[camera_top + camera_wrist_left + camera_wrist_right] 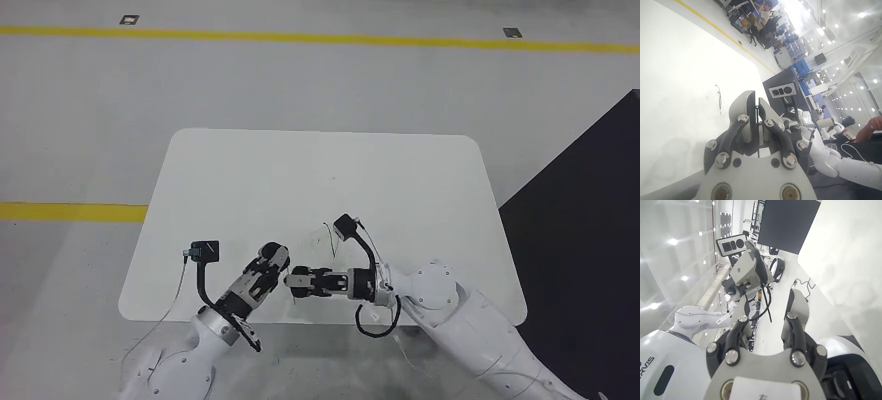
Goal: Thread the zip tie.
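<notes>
White table (330, 170), both arms at its near edge. The zip tie (766, 300) was off the table, pinched in the left gripper (756, 96), whose fingers were pressed together on the thin black strip. The strip's free end stuck out toward the right gripper (770, 306), which sat just beside the left one with its fingers spread and nothing held.

Progress, as I judged it: the tie was picked up and presented, but no loop was visible, so threading was not yet done. What remained was for the right fingers to take the loose end and feed it through the head. I couldn't tell which end was the head.

A few thin dark strands (326, 238) lay on the table just beyond the grippers. Grey floor with a yellow line (300, 38) lay past the far edge, a dark panel (590, 200) to the right.
</notes>
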`<state>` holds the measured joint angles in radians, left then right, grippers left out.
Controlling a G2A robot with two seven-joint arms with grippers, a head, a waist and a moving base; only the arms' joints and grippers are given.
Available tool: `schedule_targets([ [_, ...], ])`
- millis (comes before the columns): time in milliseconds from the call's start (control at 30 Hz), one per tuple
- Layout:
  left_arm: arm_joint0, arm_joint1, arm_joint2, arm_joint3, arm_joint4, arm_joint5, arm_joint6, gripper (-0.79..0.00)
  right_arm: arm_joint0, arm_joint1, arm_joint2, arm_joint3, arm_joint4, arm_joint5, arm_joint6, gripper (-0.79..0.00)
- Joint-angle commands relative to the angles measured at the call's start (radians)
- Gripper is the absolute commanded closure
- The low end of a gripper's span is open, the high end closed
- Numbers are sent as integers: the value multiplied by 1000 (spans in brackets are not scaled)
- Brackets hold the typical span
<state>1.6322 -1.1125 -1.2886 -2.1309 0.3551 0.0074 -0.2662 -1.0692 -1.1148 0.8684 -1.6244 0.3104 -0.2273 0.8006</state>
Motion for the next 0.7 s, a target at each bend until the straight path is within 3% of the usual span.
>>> schedule_targets([
  [0,-4,-1,3,8,0,1,2,0,-3,-1,3,-3,-5,-1,-4,-329],
  [667,-15,-12,33,14,12,1,-1,0,-17,-10,21,-17,-53,12,-20,-163],
])
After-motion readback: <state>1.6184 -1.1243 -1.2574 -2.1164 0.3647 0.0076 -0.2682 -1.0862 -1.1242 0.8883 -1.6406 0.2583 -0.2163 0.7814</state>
